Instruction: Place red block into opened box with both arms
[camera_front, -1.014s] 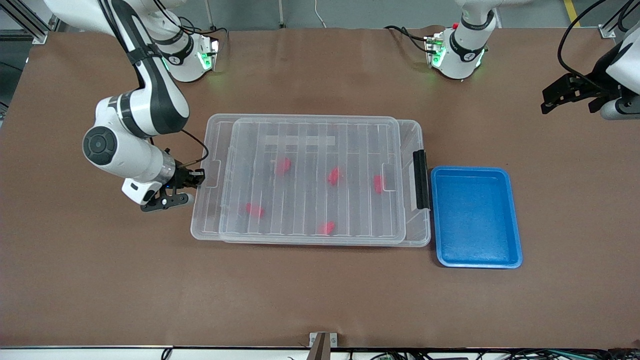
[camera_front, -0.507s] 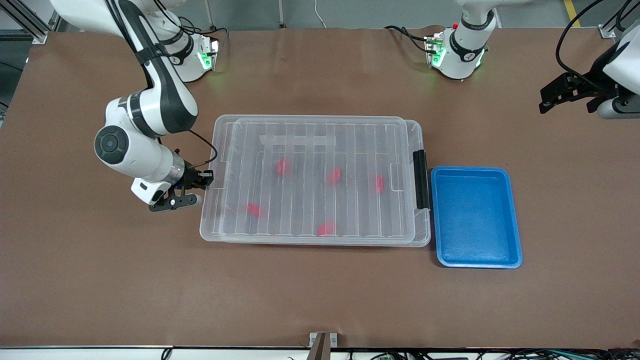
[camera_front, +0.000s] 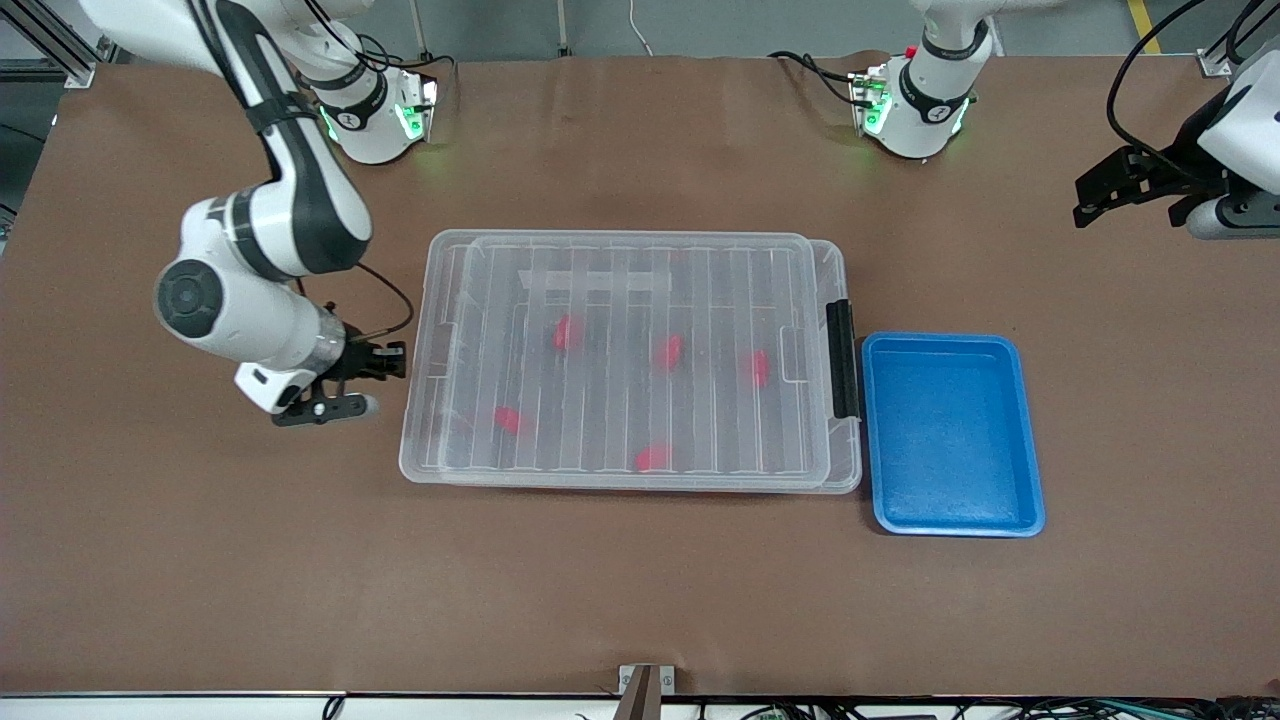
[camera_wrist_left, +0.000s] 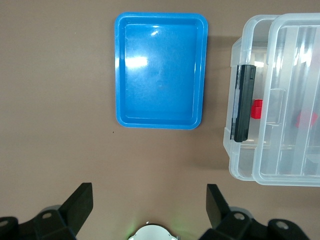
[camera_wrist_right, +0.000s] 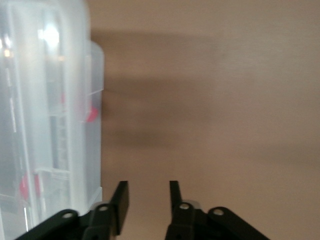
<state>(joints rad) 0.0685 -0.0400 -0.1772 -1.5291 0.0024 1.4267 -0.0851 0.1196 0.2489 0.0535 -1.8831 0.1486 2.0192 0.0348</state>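
Note:
The clear box (camera_front: 620, 238) lies mid-table with its ribbed lid (camera_front: 700, 300) over it. Its black latch bar (camera_front: 841, 358) is at the end toward the left arm. Several red blocks, five of them (camera_front: 668, 350), show through the lid inside the box. My right gripper (camera_front: 395, 362) hovers just off the box's end toward the right arm, open and holding nothing. The right wrist view shows the gripper (camera_wrist_right: 148, 186) beside the box (camera_wrist_right: 50, 100). My left gripper (camera_front: 1090, 200) waits open, up over the left arm's end of the table, and in the left wrist view (camera_wrist_left: 149, 192) it is empty.
An empty blue tray (camera_front: 950, 338) sits on the table beside the latch end of the box, toward the left arm's end. It also shows in the left wrist view (camera_wrist_left: 160, 70), next to the box (camera_wrist_left: 242, 165). Brown tabletop surrounds both.
The lid slid toward the left arm's end and still leaves the latch end uncovered. My right gripper has opened and drawn back from the box's end. The left arm has barely moved.

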